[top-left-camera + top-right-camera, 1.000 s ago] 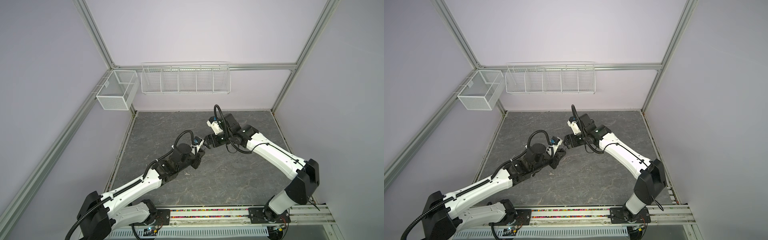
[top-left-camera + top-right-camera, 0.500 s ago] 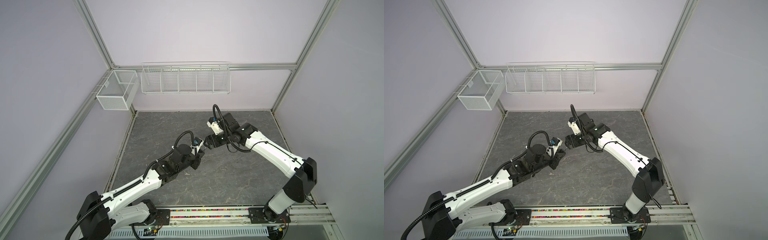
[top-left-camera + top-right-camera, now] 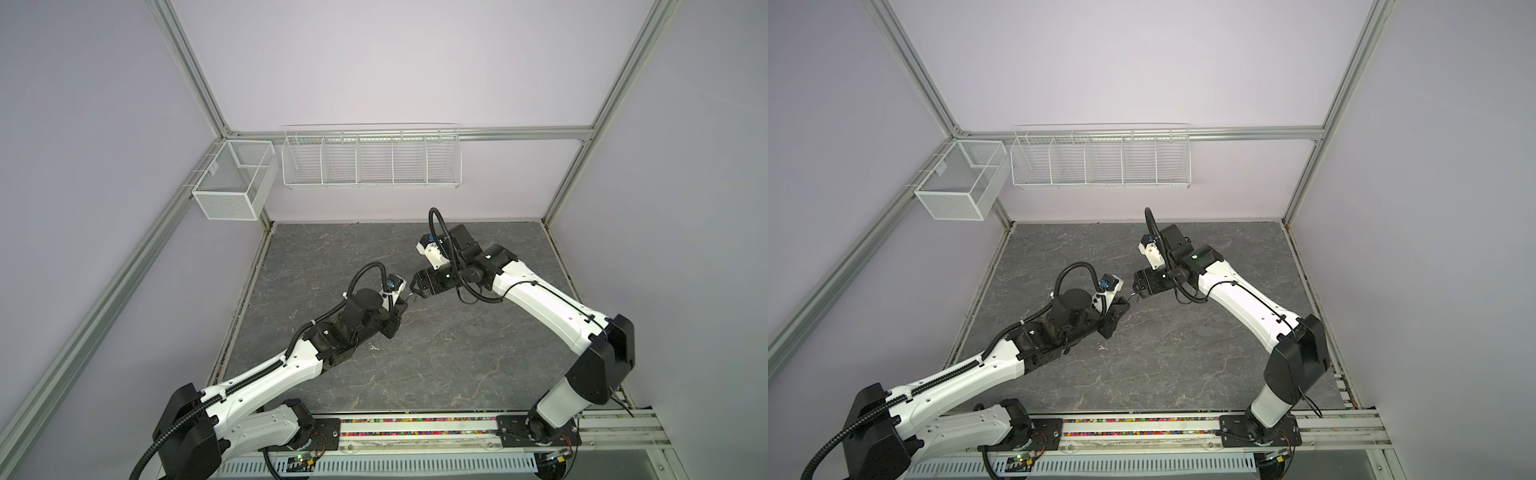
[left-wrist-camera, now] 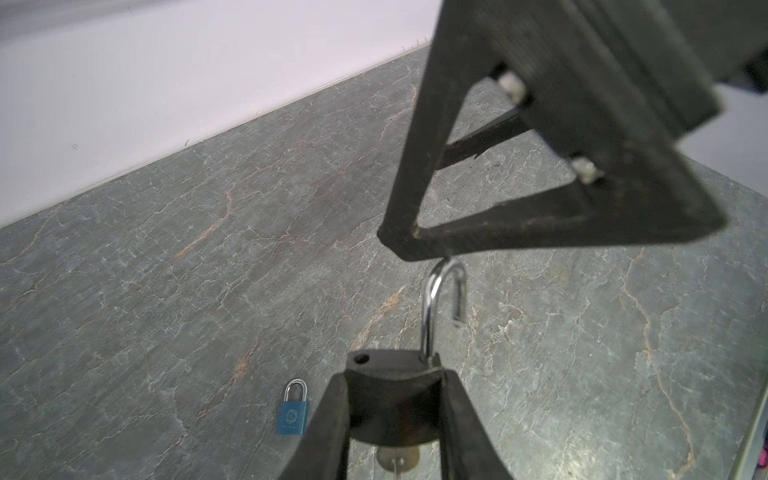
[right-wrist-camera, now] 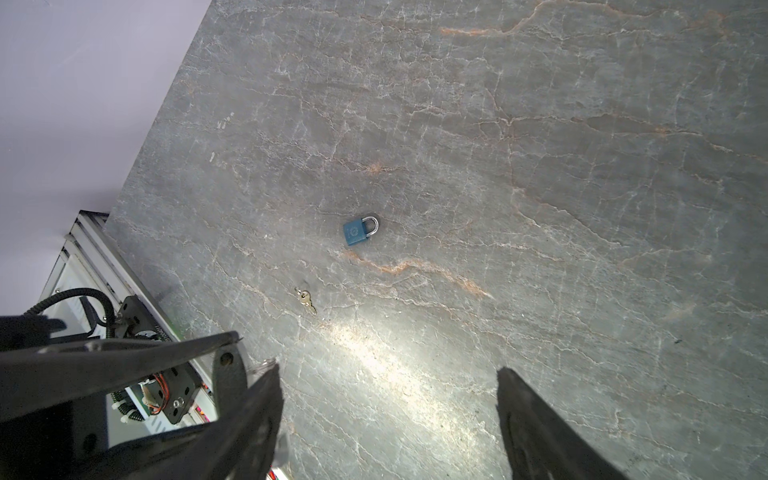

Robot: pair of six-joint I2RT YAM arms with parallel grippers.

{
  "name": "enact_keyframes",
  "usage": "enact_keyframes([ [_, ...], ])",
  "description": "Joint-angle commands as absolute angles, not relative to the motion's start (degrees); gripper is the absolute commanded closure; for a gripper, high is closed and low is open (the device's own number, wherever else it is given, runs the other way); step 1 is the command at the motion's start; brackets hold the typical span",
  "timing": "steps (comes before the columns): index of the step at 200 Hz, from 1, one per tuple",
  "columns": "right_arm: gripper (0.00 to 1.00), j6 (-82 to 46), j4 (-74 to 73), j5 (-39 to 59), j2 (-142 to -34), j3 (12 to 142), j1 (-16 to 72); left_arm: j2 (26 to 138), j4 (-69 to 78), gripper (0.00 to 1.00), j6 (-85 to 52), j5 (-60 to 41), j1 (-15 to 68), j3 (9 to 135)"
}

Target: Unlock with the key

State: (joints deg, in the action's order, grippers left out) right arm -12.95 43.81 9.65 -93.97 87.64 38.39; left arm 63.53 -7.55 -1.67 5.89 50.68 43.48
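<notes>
Spare key (image 5: 306, 300): on tabletop (image 3: 457, 353) by blue padlock (image 5: 359, 230); unused.
L hand (image 4: 392, 376): clamped on dark padlock (image 4: 390, 403), off tabletop; key (image 4: 397, 459) in its underside.
Shackle (image 4: 432, 299): sprung, free end out of body.
R hand (image 5: 388, 370): spread apart, empty; one fingertip (image 4: 401, 243) at shackle top.
Change: none of note vs. a moment ago; arm poses near-identical.
Meaning: unlock appears done; set-down remains.

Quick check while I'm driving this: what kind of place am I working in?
Most likely a lab test cell for robots: plain walls in an aluminium frame, wire baskets hung at the back, two arms on a rail by a stone-look tabletop.
</notes>
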Motion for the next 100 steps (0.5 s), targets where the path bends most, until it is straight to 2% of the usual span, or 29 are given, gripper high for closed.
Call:
enact_keyframes([
  [1,0.18,-11.8,44.4,11.5,-92.6,85.8,38.2,63.2,-5.0,1.00,-1.4,7.2,50.6,43.9],
  [33,0.18,-12.1,44.8,11.1,-91.8,85.1,38.0,63.6,-4.9,1.00,-1.7,7.5,50.5,44.2],
  [64,0.17,-13.4,41.5,14.7,-89.3,82.9,37.6,64.2,-5.0,1.00,-1.9,7.7,50.5,44.5],
  [100,0.17,-13.8,42.0,12.1,-88.0,81.6,37.1,64.8,-6.6,1.00,-3.7,9.0,50.5,46.2],
])
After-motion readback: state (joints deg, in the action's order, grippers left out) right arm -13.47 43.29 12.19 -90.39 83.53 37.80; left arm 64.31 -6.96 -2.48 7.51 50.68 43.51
